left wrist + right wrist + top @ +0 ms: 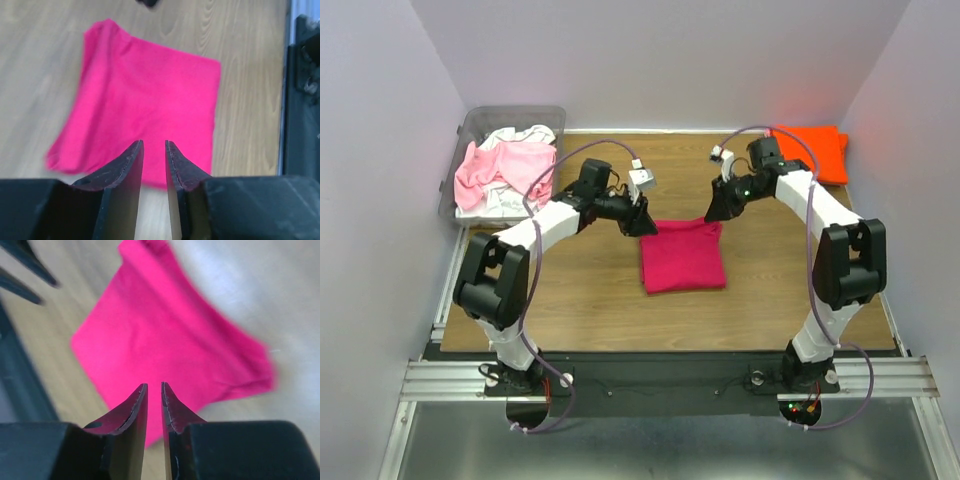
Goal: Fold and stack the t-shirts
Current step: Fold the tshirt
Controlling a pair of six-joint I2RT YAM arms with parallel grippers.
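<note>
A deep magenta-pink t-shirt (682,255) lies folded into a flat rectangle at the middle of the wooden table. It also shows in the left wrist view (150,100) and the right wrist view (165,335). My left gripper (642,222) hovers just above its far left corner, and in its own view (154,142) the jaws stand a narrow gap apart and empty. My right gripper (713,212) hovers above the far right corner, and in its own view (154,385) the jaws are narrowly apart and empty. A bright orange t-shirt (812,150) lies folded at the back right.
A clear plastic bin (470,125) at the back left holds crumpled pale pink (500,165) and white (525,132) shirts. The table's dark front rail (660,370) runs along the near edge. Purple walls close in the left, back and right.
</note>
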